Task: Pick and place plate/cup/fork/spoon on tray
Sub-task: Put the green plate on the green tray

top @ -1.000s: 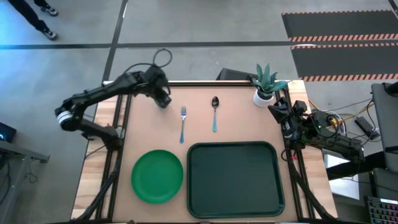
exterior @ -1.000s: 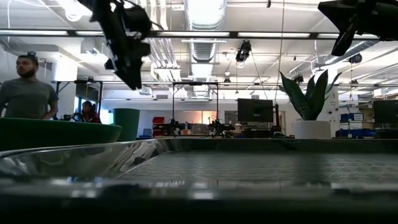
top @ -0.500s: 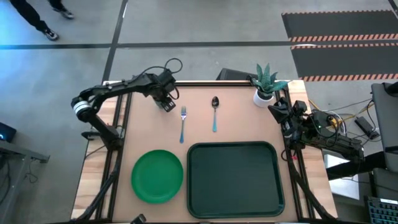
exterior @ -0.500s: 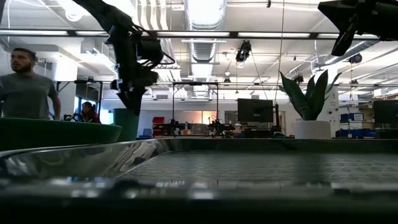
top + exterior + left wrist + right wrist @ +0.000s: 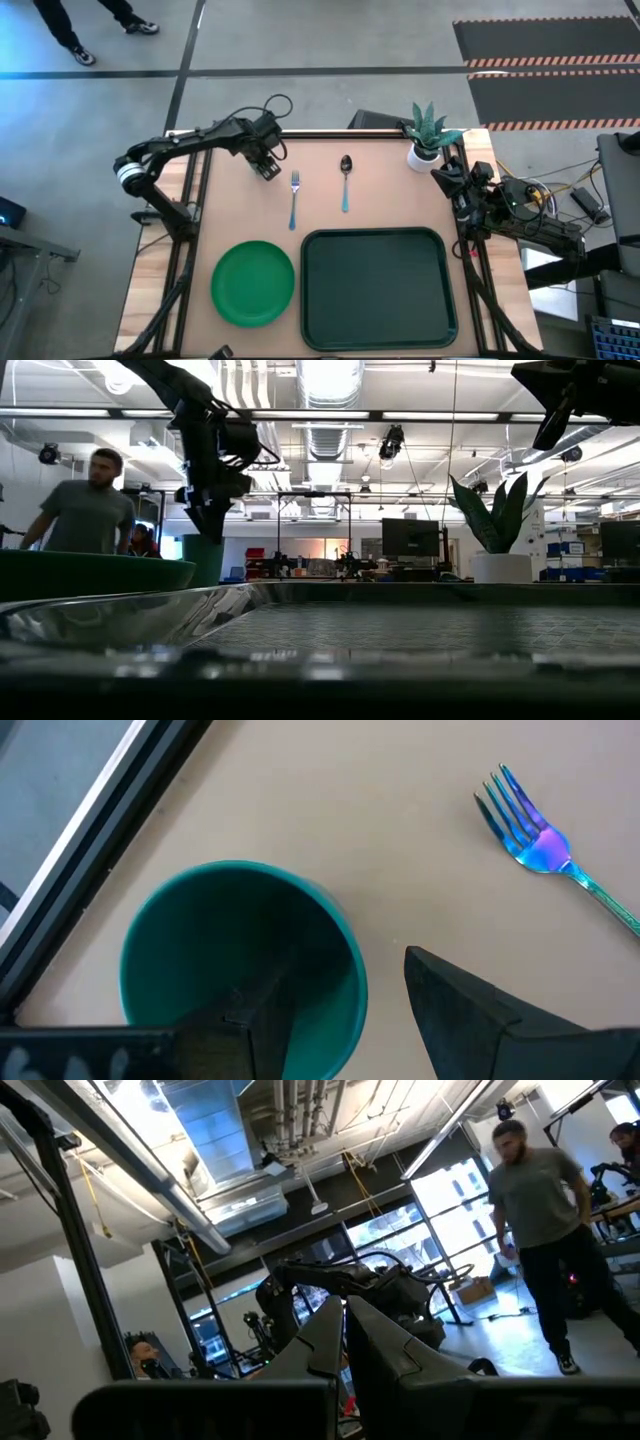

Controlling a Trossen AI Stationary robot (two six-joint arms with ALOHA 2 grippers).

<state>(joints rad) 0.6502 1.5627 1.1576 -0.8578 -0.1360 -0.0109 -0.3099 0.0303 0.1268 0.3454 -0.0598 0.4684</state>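
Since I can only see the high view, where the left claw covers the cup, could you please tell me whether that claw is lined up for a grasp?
Observer: The left wrist view shows the cup upright, with the left claw straddling its wall: one finger is inside and the other is outside.
Operator: Thank you. Is it closed on the wall?
Observer: No, the claw is open. Bare table shows between the outer finger and the rim.
Operator: And is the right claw holding anything?
Observer: The right wrist view shows the right claw shut and empty, pointing out into the room.
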